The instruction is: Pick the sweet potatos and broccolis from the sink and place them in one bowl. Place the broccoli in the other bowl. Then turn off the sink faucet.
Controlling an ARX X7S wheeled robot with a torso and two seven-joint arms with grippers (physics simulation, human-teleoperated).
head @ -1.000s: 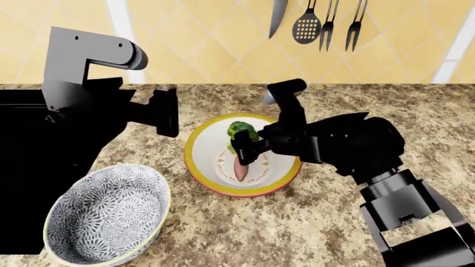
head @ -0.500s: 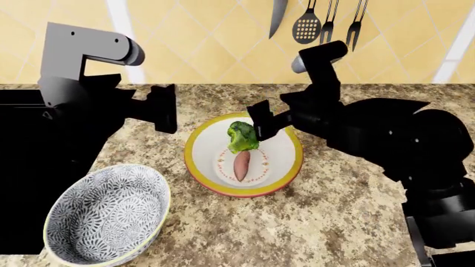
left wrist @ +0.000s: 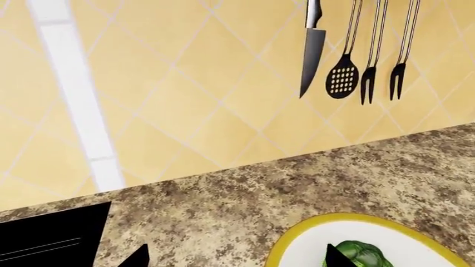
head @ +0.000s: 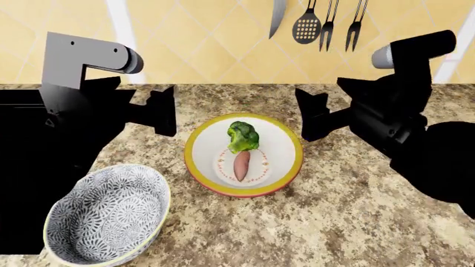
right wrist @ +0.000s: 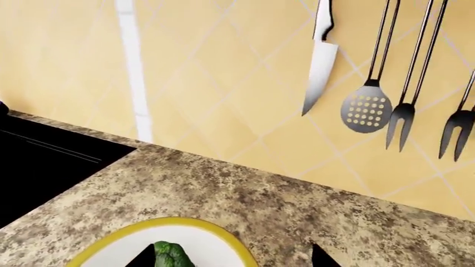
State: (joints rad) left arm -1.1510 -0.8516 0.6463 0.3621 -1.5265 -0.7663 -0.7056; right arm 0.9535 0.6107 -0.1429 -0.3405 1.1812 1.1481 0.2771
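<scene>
A green, bushy-crowned broccoli [head: 241,135] and a tapered pinkish sweet potato [head: 242,164] are seen lying touching in the yellow-rimmed bowl [head: 193,161]. Both grippers, left [head: 164,111] and right [head: 310,115], are held empty with jaws parted.

At the centre of your head view sits the yellow-rimmed bowl [head: 243,186], white inside with a faint red pattern, upright on the bench [head: 334,222]. Inside it your broccoli [head: 242,135] lies toward the upper part, a dark green floret, touching the sweet potato [head: 242,164], a pinkish tapered root pointing down the frame. At lower left you have the grey patterned bowl [head: 104,214], upright and holding nothing. The sink [head: 22,128] is the black area at the left edge; its faucet cannot be made out.
</scene>
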